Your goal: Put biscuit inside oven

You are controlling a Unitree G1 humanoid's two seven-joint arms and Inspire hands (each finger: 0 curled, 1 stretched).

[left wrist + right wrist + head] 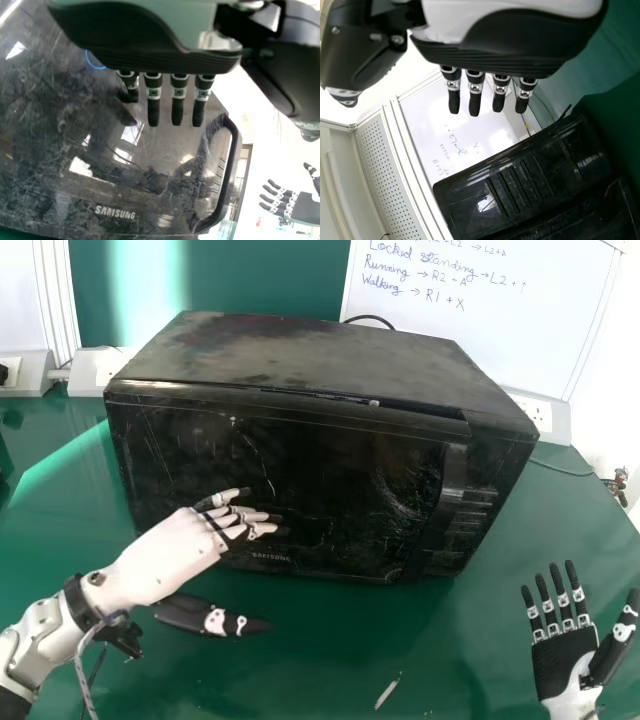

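Note:
The black oven (290, 480) stands on the green table with its door slightly ajar and its handle (440, 505) at the door's right side. My left hand (165, 555) is in front of the lower left part of the door, fingers extended to the right and thumb apart. In the left wrist view, the left hand (177, 100) has its straight fingers over the door (135, 170); contact cannot be told. My right hand (565, 650) is right of the oven, near the table's front, palm showing and fingers straight. The right wrist view shows the right hand (475, 95) near the oven's button side (520, 185).
A whiteboard (480, 320) with writing stands behind the oven. Wall sockets (535, 415) and a cable (565, 469) are at the back right. A small light strip (387, 692) lies on the green table (310, 640) near its front.

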